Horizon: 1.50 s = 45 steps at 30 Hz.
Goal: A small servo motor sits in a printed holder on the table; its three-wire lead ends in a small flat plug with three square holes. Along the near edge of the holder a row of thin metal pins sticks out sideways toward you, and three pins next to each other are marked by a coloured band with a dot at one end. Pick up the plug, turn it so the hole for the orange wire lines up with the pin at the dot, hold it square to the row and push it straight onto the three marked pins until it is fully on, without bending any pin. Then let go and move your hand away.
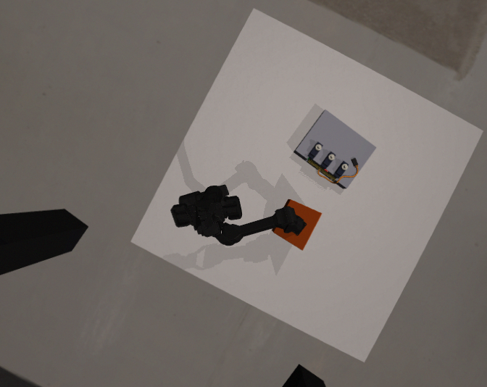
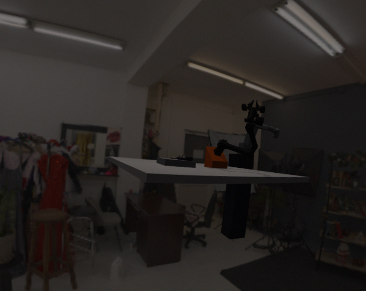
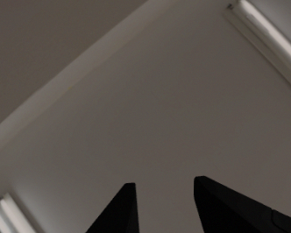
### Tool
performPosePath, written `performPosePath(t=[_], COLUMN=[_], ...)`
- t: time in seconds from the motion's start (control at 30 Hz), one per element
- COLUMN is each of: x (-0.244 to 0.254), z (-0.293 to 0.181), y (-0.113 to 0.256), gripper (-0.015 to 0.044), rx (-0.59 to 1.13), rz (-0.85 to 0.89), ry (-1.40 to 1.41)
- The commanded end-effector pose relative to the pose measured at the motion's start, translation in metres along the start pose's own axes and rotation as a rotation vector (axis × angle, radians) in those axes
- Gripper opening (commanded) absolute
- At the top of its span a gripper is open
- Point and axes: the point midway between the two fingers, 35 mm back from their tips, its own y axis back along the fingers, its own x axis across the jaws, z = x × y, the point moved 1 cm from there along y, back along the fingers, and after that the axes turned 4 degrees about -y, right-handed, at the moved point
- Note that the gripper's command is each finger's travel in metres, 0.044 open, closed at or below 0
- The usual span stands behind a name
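Observation:
The grey holder point(image 1: 348, 132) point(image 2: 178, 162) lies on the table. Three dark servos point(image 1: 330, 157) with white discs stand along its pin side. The pin row point(image 1: 317, 165) runs along that edge, with a small red mark point(image 1: 325, 170) near its middle; single pins are too small to tell. The orange lead point(image 1: 356, 169) loops past the edge and back up to the black plug point(image 1: 354, 161), over the holder's right part. The plug's holes cannot be made out. My gripper point(image 1: 207, 209) point(image 2: 253, 103) point(image 3: 165, 189) is raised high, far from the plug, pointing up. Its fingers stand partly open with nothing between.
The arm stands on an orange wedge-shaped base point(image 1: 306, 235) point(image 2: 215, 162) on the white table point(image 1: 381, 249) point(image 2: 129, 163), with the holder beyond it. The table's left corner lies near the raised arm in the top view. The wrist view shows the ceiling and lamps.

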Motion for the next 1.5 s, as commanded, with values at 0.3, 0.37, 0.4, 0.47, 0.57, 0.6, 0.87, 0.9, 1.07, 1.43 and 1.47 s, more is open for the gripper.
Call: performPosePath(t=[0.3,0.37,0.4,0.47,0.57,0.6,0.87,0.9,1.07,1.43,1.47], x=[-0.052,-0.059,-0.062,-0.069,-0.079,-0.083,-0.111,-0.114,-0.131,-0.169,-0.172], z=[-0.029,-0.033,-0.035,-0.039,-0.045,-0.047,-0.062,-0.064,-0.073,-0.091,-0.092], y=[-0.003,-0.002,-0.002,-0.001,0.001,0.001,0.009,0.010,0.017,0.036,0.038], gripper=[0.0115,0.0115,0.0115,0.0115,0.0115,0.0115,0.0115,0.0115,0.0115,0.0115,0.0115], rx=[0.161,0.186,0.199,0.225,0.266,0.279,0.393,0.408,0.484,0.663,0.680], rz=[-0.106,-0.118,-0.124,-0.136,-0.152,-0.157,-0.193,-0.197,-0.215,-0.239,-0.241], ry=[0.242,0.274,0.291,0.323,0.370,0.386,0.511,0.526,0.599,0.752,0.765])
